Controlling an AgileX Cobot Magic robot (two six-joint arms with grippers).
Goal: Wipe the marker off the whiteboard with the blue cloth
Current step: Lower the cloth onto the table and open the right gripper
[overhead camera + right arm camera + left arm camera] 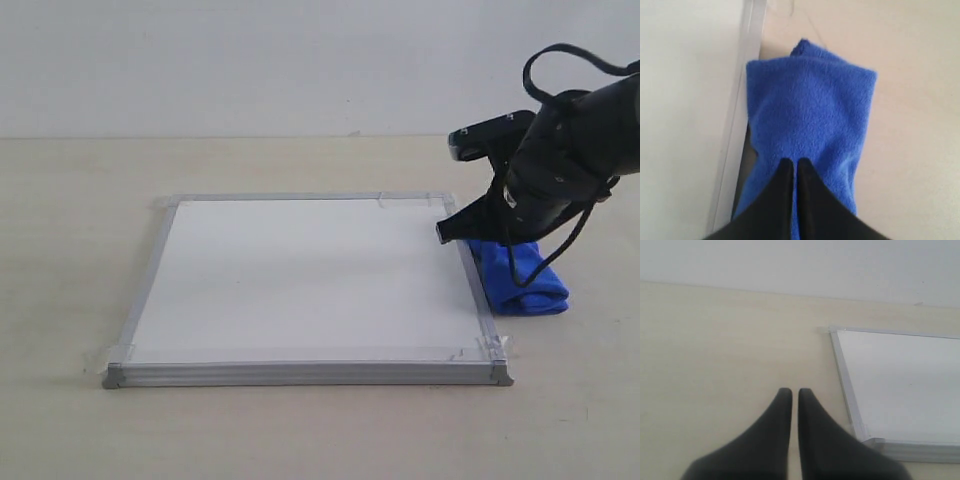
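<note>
Blue cloth [525, 280] lies on the desk [70, 200], out toward the desk's right edge. It is touching or almost touching the right side of the whiteboard [300, 280]. We see that the blue cloth is folded into a thick, long bundle. Its long way runs from the far edge of the desk toward the near edge, along the whiteboard's silver frame. It leans a little toward the desk's near right corner. The rounded, folded end points at the near edge.

The whiteboard lies flat in the middle of the desk, with tape at its corners.

The right arm comes in from the desk's right edge and bends downward. A black cable loops above it. The right gripper [443, 233] slants down and reaches to the left, and its tip sits over the whiteboard's right frame, above the far end of the blue cloth. In the right wrist view its two fingers are almost together, with only a thin slit between them. They rest over the cloth [810, 115], in line with its long way. They do not pinch any of it.

The left gripper [791, 392] is over bare desk beside the whiteboard's [905, 385] left frame. It points toward the far edge. Its fingers are nearly closed and hold nothing.
</note>
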